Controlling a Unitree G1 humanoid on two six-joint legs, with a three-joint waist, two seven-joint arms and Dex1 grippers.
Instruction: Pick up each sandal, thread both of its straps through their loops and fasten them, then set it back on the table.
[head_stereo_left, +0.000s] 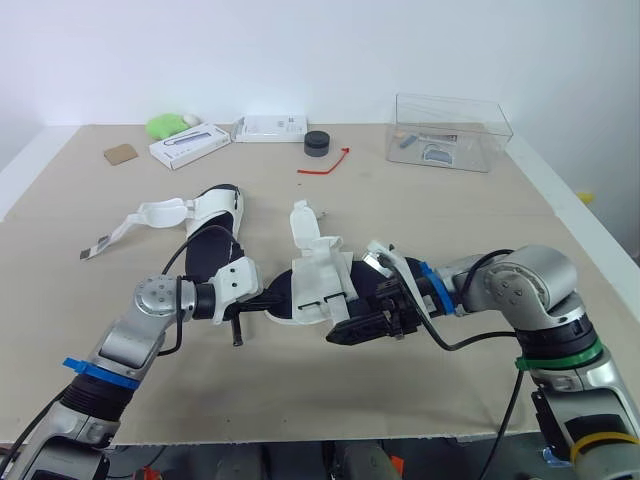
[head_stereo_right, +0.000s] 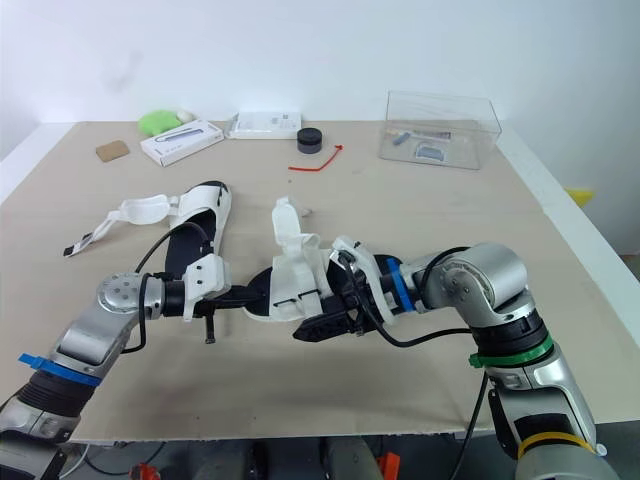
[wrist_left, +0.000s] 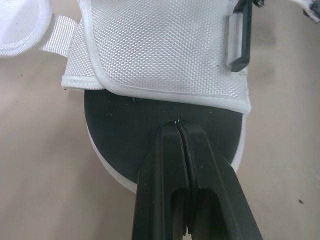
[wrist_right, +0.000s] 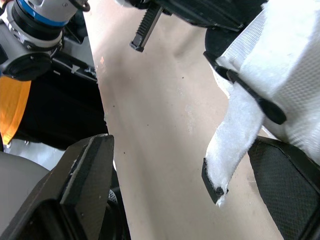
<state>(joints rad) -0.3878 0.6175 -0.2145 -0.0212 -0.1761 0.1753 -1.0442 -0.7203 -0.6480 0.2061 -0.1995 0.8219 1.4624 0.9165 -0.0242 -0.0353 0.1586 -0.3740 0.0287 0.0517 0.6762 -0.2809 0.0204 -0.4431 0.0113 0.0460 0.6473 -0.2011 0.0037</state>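
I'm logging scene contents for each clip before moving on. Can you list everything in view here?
sandals: 2, white with black footbeds; one at the front between the claws, one behind it to the left, strap unfastened
white boxes: 2, back left and back centre
green object: 1, back left
brown card: 1, back left
black round object: 1, back centre
red cord: 1, beside the round object
clear box: 1, back right, small items inside
table: 1, beige
left claw: black, shut, tips at the front sandal's footbed
right claw: black, open, a strap end hanging between its fingers
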